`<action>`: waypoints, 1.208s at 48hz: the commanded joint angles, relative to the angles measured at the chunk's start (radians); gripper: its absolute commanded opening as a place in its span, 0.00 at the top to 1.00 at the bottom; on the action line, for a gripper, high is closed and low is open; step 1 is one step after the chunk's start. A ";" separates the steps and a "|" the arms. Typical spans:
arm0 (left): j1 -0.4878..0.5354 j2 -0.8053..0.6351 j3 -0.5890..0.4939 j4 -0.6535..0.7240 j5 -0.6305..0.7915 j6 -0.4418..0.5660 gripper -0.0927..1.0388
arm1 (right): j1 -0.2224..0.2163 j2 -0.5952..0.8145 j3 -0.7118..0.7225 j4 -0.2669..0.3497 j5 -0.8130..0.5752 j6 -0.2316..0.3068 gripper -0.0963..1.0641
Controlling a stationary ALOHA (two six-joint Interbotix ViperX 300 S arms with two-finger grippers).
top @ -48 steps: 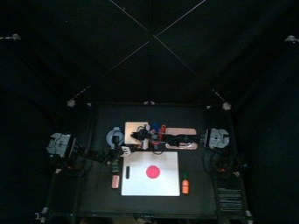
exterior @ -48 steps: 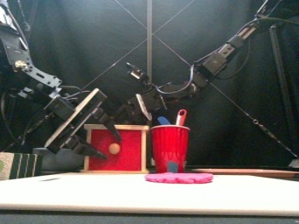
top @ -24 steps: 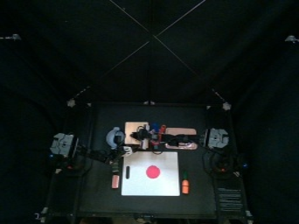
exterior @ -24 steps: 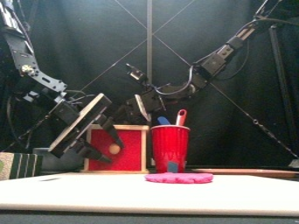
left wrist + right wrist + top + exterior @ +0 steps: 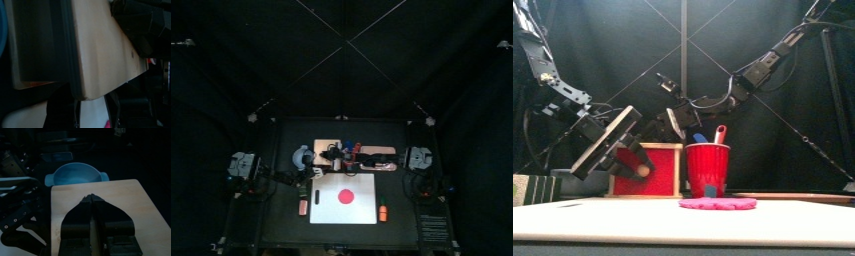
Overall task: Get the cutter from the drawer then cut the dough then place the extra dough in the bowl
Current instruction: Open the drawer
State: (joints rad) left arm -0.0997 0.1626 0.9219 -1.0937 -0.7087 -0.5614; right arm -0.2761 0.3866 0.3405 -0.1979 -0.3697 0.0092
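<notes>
At the back of the table, left of the middle, I have the left arm bent down sharply. The left gripper (image 5: 629,165) hangs tilted close in front of the red drawer front (image 5: 660,178) of the wooden box (image 5: 657,146). Its fingers stand apart with nothing clamped between them; I cannot tell if one touches the drawer. From the right, the other arm stretches past the middle and slopes down. The right gripper (image 5: 92,197) points at the box's top, fingers pressed together and empty, tips on or just over the wood. Just left of the box sits the blue-grey bowl (image 5: 75,174); on the box's right stands the red cup (image 5: 708,170). Nearer me, the red dough disc (image 5: 345,195) lies flat on the white cutting board (image 5: 369,207).
</notes>
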 commanded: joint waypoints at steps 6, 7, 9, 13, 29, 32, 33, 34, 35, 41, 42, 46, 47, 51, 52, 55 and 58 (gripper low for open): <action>-0.063 -0.006 0.002 -0.032 0.018 -0.002 0.40 | 0.002 -0.005 -0.002 0.002 0.034 0.000 0.90; -0.069 -0.005 0.002 -0.037 0.020 -0.002 0.40 | 0.002 -0.006 -0.002 0.002 0.035 0.000 0.90; -0.080 -0.006 0.005 -0.049 0.020 -0.002 0.40 | 0.002 -0.006 -0.002 0.002 0.035 0.000 0.90; -0.103 -0.006 0.006 -0.071 0.028 -0.002 0.40 | 0.002 -0.006 -0.002 0.003 0.035 0.000 0.90; -0.190 -0.014 -0.006 -0.120 0.038 -0.002 0.40 | 0.002 -0.006 -0.002 0.005 0.041 0.000 0.90; -0.206 -0.014 -0.011 -0.132 0.038 -0.002 0.40 | 0.002 -0.006 -0.002 0.005 0.043 0.000 0.90; -0.209 -0.017 -0.011 -0.133 0.038 -0.002 0.40 | 0.002 -0.006 -0.002 0.005 0.041 0.000 0.90; -0.213 -0.014 -0.011 -0.137 0.038 -0.002 0.40 | 0.002 -0.006 -0.002 0.005 0.043 0.000 0.90; -0.216 -0.017 -0.012 -0.140 0.040 -0.002 0.40 | 0.002 -0.005 -0.002 0.005 0.041 0.000 0.90; -0.245 -0.017 -0.014 -0.156 0.040 -0.003 0.40 | 0.002 -0.006 -0.003 0.005 0.043 0.000 0.90; -0.249 -0.014 -0.015 -0.161 0.040 -0.003 0.40 | 0.002 -0.006 -0.002 0.005 0.041 0.000 0.90; -0.261 -0.014 -0.020 -0.172 0.040 -0.003 0.40 | 0.002 -0.006 -0.002 0.005 0.041 0.000 0.90; -0.262 -0.014 -0.021 -0.173 0.040 -0.002 0.40 | 0.002 -0.006 -0.003 0.005 0.043 0.000 0.90; -0.267 -0.011 -0.025 -0.175 0.040 -0.003 0.40 | 0.000 -0.006 -0.003 0.005 0.041 0.000 0.90; -0.268 -0.008 -0.026 -0.175 0.040 -0.003 0.40 | 0.000 -0.006 -0.003 0.005 0.041 0.000 0.90; -0.273 -0.006 -0.029 -0.176 0.040 -0.003 0.40 | 0.000 -0.006 -0.005 0.005 0.043 0.000 0.90; -0.276 -0.006 -0.032 -0.176 0.040 -0.002 0.40 | 0.000 -0.005 -0.005 0.006 0.044 0.000 0.90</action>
State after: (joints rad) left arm -0.3390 0.1580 0.9050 -1.2701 -0.6949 -0.5630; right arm -0.2746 0.3835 0.3359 -0.1948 -0.3482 0.0092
